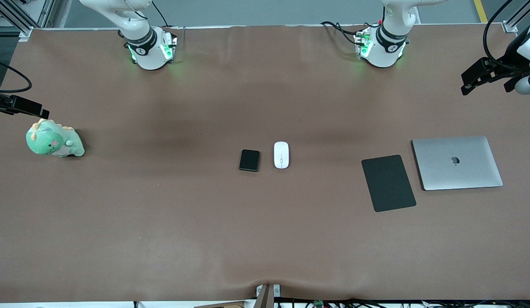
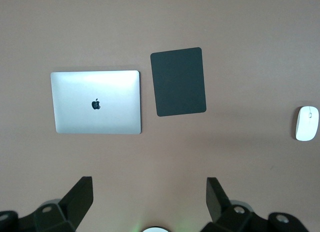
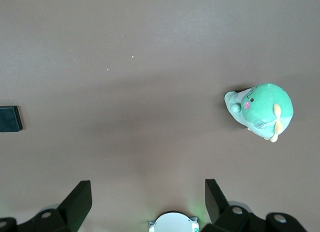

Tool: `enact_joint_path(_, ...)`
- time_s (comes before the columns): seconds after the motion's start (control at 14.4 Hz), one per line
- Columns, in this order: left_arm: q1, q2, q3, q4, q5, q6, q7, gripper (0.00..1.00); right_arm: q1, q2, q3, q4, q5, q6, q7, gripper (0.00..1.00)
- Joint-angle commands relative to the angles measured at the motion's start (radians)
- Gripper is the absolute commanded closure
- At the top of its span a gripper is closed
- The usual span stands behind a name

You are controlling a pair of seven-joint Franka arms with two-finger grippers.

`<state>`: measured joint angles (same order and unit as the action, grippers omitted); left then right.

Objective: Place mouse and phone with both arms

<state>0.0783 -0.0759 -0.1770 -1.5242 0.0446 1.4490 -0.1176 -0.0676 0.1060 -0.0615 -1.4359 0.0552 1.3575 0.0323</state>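
The small white oval computer mouse (image 1: 281,155) lies near the middle of the brown table (image 1: 162,222), its long axis running between the robots' edge and the front camera's edge. Just beside it, toward the right arm's end and not touching, lies the small black rectangular phone (image 1: 250,160), lined up nearly the same way. Neither is held.

In the front view, the flat black mat (image 1: 388,183) sits at about four o'clock from the mouse, well apart, with the closed silver laptop (image 1: 457,162) just past it toward the left arm's end. The green plush dinosaur toy (image 1: 54,141) sits at nine o'clock from the phone, near the right arm's end.

The left gripper (image 1: 483,77) hangs high over the left arm's end of the table, its fingers (image 2: 80,194) spread wide and empty. The right gripper (image 1: 19,106) hangs over the right arm's end near the plush, its fingers (image 3: 79,197) likewise spread and empty.

The mouse lies on the left arm's side of the pair and the phone on the right arm's side, so each arm probably takes its nearer item. Both must reach well inward, and closing across the short width suits each item.
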Motion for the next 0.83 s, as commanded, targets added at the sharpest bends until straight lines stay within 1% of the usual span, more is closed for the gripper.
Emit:
enact_joint_path(0.0,0.009,-0.002,-0.001,0.016,-0.023,-0.012,0.027,0.00,-0.012,-0.002,0.008,0.006,0.009,-0.003,-0.009,0.00)
enact_joint_path(0.35,0.008,-0.002,0.001,0.036,-0.026,-0.012,0.026,0.00,-0.002,-0.002,0.009,0.008,0.009,-0.001,-0.009,0.00)
enact_joint_path(0.48,0.006,-0.004,-0.001,0.030,-0.028,-0.018,0.026,0.00,0.011,0.026,0.011,0.008,0.009,0.002,-0.009,0.00)
enact_joint_path(0.76,-0.005,-0.001,-0.004,0.036,-0.025,-0.025,0.015,0.00,0.014,0.026,0.011,0.006,0.006,-0.008,-0.011,0.00)
